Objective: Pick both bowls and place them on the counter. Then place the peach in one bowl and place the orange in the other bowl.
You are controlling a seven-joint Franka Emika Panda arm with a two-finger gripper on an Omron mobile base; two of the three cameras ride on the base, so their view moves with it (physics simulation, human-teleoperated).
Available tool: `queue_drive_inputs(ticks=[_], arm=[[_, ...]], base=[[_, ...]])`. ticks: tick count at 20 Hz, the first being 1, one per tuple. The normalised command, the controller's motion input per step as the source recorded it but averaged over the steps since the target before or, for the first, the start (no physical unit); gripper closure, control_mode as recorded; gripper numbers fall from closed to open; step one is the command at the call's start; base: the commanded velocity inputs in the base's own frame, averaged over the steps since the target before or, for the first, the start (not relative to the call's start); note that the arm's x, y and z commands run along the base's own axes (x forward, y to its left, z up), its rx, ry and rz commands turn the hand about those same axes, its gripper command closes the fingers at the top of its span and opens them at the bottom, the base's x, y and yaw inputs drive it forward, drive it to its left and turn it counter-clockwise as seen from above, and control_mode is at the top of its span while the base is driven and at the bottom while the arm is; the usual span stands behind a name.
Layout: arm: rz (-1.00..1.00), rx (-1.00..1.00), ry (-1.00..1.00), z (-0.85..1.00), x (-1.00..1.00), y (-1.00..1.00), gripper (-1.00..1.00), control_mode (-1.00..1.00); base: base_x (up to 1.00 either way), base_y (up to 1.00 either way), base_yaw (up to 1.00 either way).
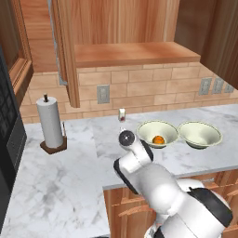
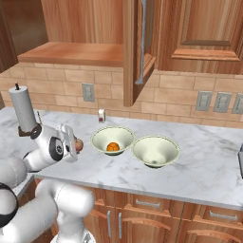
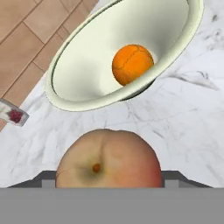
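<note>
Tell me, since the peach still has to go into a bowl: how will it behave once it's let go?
The peach looks round and smooth between the gripper fingers, so it would probably roll if set on the flat counter. Dropped into the empty bowl, the curved inside should likely settle it at the bottom, as the orange sits in its bowl.

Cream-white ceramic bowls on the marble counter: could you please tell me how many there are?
2. One cream-white ceramic bowl holds the bright orange fruit; the other bowl sits empty right beside it.
</note>
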Motion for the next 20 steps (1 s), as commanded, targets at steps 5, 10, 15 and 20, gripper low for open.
queue_drive_inputs(ticks=[5, 10, 15, 20], arm=[[0.0, 0.03, 0.08, 0.6, -0.38, -0.01, 1.0, -1.0], [0.0, 0.0, 0.11, 0.56, -0.4, -0.05, 1.0, -1.0], [0.0, 0.01, 0.02, 0.53, -0.38, -0.06, 1.0, -1.0], [0.0, 0.0, -0.02, 0.49, -0.32, -0.22, 1.0, -1.0]], base=[[0.0, 0.0, 0.0], [0.0, 0.0, 0.0], [0.0, 0.0, 0.0], [0.0, 0.0, 0.0]])
